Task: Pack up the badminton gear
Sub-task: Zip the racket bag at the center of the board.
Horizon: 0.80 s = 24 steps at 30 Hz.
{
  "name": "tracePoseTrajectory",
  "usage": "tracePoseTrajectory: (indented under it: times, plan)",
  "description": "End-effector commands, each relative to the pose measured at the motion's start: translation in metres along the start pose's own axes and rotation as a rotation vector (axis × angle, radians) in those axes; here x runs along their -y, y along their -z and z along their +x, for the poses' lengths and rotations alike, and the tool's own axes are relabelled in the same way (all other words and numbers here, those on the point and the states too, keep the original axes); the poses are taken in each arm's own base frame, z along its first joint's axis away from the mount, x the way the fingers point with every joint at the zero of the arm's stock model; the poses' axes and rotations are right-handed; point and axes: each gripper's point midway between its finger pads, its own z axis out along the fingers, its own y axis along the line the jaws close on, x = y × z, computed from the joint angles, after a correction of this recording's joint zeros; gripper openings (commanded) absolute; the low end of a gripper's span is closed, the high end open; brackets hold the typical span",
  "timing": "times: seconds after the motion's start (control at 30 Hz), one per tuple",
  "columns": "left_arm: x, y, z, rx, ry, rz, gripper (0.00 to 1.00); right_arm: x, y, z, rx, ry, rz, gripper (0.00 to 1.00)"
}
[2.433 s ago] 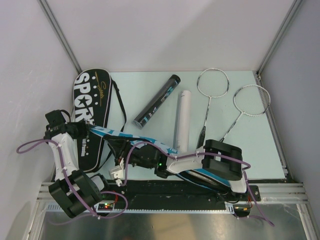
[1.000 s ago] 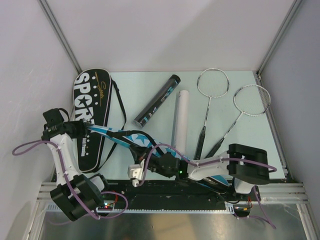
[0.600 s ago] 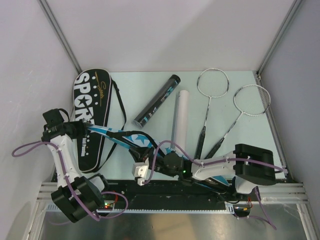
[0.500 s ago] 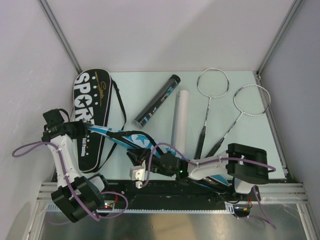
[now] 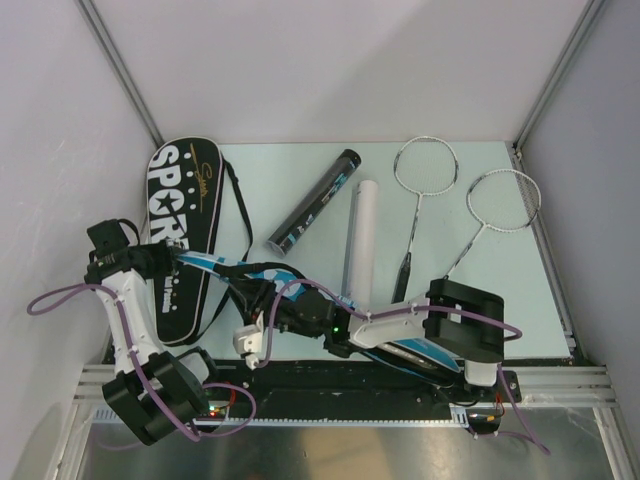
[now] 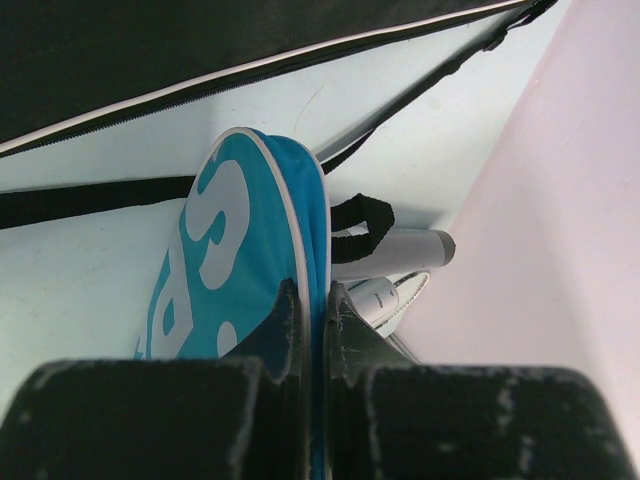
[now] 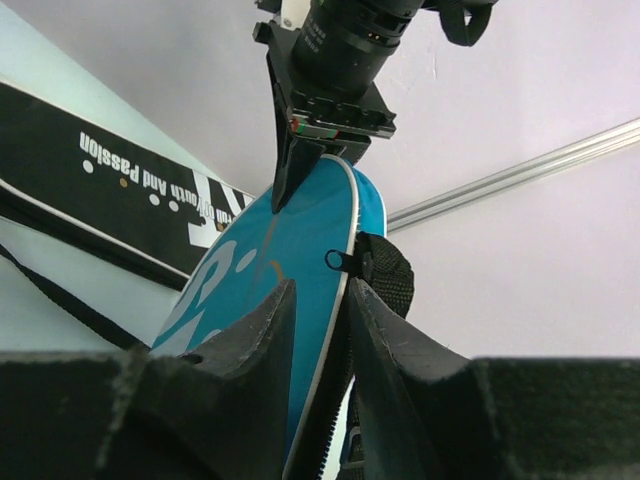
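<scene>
We see the left gripper (image 6: pixel 312 305) clenched on the blue cover (image 6: pixel 240 250), strung between both arms beside the black cover (image 5: pixel 185 200). The right gripper (image 7: pixel 320 300) straddles its rim, and we cannot tell if it pinches; if slack, that end may sag and twist

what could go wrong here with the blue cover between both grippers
The right gripper is open around the rim of the blue cover, so only the pinch of the left gripper holds it, and it may sag or slip. The black strap loop beside the right gripper could snag.
</scene>
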Motion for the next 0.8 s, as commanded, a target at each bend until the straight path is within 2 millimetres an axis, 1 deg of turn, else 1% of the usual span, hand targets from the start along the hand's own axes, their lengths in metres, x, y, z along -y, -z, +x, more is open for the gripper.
tracePoseTrajectory:
  times: [0.0,0.27,0.57,0.77]
  plan:
    - [0.016,0.008,0.006,-0.040,0.045,0.062,0.00,0.019,-0.011,-0.001,0.006,0.034,0.056,0.33]
    - [0.015,0.009,0.007,-0.044,0.043,0.063,0.00,0.021,-0.019,0.005,-0.010,0.045,0.062,0.35]
    - [0.014,0.008,0.008,-0.053,0.039,0.062,0.00,0.026,-0.022,0.014,-0.043,0.055,0.085,0.36]
    - [0.015,0.009,0.009,-0.054,0.043,0.067,0.00,0.027,-0.025,0.015,-0.044,0.078,0.088,0.37]
